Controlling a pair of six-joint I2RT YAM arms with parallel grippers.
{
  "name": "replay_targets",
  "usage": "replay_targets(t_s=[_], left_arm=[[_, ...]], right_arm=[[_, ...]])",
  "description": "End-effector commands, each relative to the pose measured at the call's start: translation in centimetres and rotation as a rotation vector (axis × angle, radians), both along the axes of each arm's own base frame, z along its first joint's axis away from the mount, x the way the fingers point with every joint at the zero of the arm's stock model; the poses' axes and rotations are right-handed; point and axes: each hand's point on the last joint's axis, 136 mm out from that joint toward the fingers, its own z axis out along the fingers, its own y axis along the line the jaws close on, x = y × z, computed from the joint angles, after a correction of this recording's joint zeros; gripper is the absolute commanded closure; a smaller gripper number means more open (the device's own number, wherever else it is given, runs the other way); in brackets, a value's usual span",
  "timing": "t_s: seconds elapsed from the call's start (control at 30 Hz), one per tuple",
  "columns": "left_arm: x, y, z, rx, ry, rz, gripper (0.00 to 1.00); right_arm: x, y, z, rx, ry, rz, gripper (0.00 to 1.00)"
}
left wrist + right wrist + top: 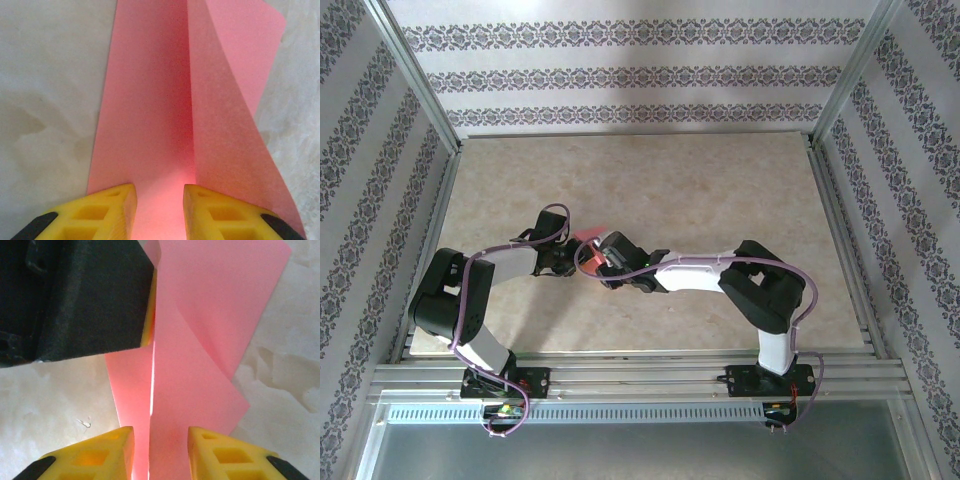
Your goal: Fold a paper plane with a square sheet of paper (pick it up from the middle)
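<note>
The paper [586,237] lies at the middle of the top view, on the table [720,200], half folded with one flap standing up. Left claw [160,200] and right claw [161,442] both stand partly open astride its crease, probably to sharpen the fold.

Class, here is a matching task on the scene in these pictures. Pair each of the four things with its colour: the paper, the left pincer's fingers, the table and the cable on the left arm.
Things:
1. paper
2. left pincer fingers
3. table
4. cable

Colours:
A. marbled beige
B. pink
C. lilac
D. yellow

Pairs: 1-B, 2-D, 3-A, 4-C
</note>
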Motion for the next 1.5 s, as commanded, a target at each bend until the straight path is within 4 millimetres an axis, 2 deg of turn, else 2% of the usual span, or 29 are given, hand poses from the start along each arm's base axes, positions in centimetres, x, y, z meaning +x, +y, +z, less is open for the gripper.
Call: replay_targets(t_s=[0.0, 0.33, 0.57, 0.77, 1.0, 1.2, 1.3, 1.47], left_arm=[[-2.4, 0.7, -2.5, 0.065, 0.11, -0.011, 0.67], [-2.4, 0.5, -2.3, 0.052, 0.107, -0.008, 0.67], [-2.4, 0.5, -2.0, 0.05, 0.1, -0.005, 0.67], [-2.5, 0.6, -1.7, 0.048, 0.093, -0.001, 0.67], [-3.1, 1.3, 0.4, 0.066, 0.058, 0.003, 0.67], [-4.5, 1.9, 1.9, 0.091, 0.048, -0.014, 0.67], [-4.5, 1.5, 2.7, 0.064, 0.027, -0.029, 0.67], [-3.6, -0.4, 3.7, -0.031, -0.02, -0.069, 0.67]], right_arm=[[0.4, 0.7, -0.1, -0.016, -0.001, -0.013, 0.66], [0.5, 0.3, -1.0, -0.05, 0.017, -0.036, 0.69], [0.5, 0.9, -0.6, -0.023, 0.008, -0.018, 0.8], [0.2, 1.0, -0.4, 0.018, 0.015, -0.002, 0.83], [0.0, 0.6, -0.2, 0.117, 0.037, 0.036, 0.86], [-0.6, 0.3, -0.1, 0.227, 0.104, 0.089, 0.87], [-0.8, 0.5, 0.1, 0.292, 0.151, 0.104, 0.87], [-0.5, 0.3, 0.2, 0.377, 0.227, 0.074, 0.87]])
